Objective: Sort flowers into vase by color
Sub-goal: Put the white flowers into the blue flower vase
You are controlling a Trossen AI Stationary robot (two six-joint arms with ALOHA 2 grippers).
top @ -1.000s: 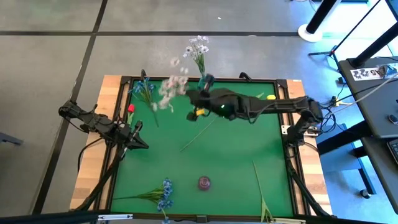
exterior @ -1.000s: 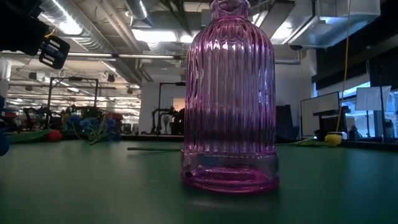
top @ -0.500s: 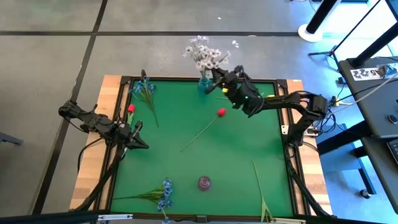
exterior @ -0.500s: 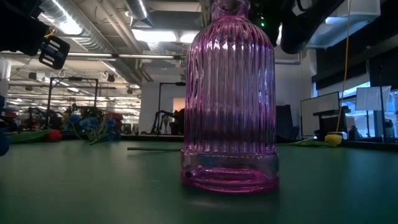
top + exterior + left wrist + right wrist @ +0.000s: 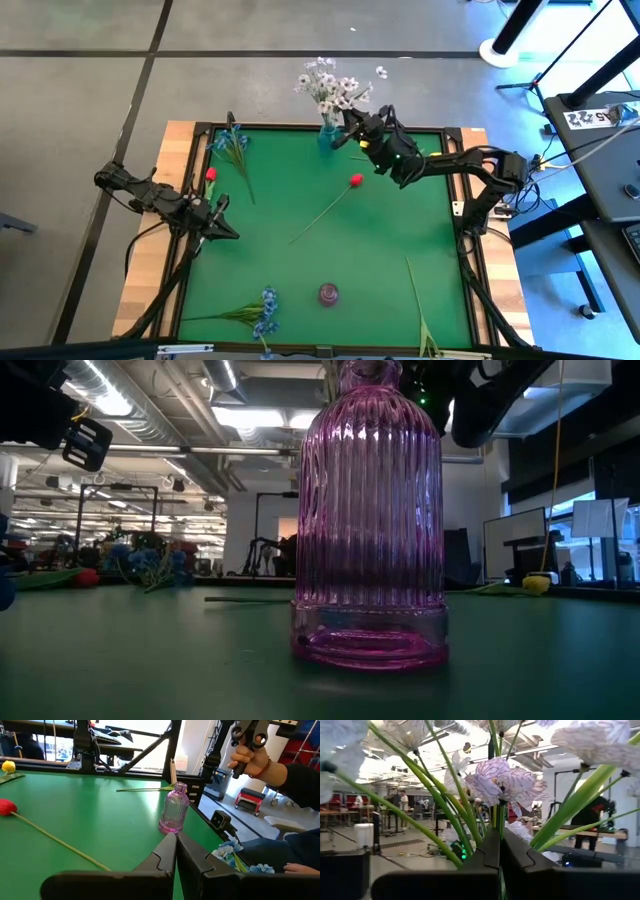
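My right gripper (image 5: 347, 124) is at the table's far edge, beside the blue vase (image 5: 326, 136), shut on a white sprig (image 5: 332, 86) whose blossoms stand among other white ones above that vase. In the right wrist view, green stems (image 5: 452, 827) and white blossoms (image 5: 500, 779) fill the picture. A red-budded flower (image 5: 354, 181) lies mid-table on its stem. The pink ribbed vase (image 5: 329, 293) (image 5: 370, 520) stands near the near edge. My left gripper (image 5: 228, 232) (image 5: 176, 839) waits shut at the left edge, pointing across the table. My right gripper pinches a thin green stem (image 5: 496, 820) of the white sprig between its two shut fingers, lying across it. The stem rises upright past the fingertips with the blossoms above. Its lower end is hidden by the gripper, so whether it stands in the blue vase cannot be told.
Blue flowers (image 5: 234, 145) and a red bud (image 5: 210, 174) lie at the far left, more blue flowers (image 5: 263, 310) at the near edge, a bare green stem (image 5: 419, 300) near right, and a yellow bud (image 5: 537, 583) at the far right. A person's hand (image 5: 249, 756) shows beyond the table.
My right gripper has swung fast from mid-table toward the far edge, carrying the white sprig to the blue vase, and has stayed almost still there for the last half second. The sprig now stands among the vase's white blossoms. The red flower beneath the arm has come into view.
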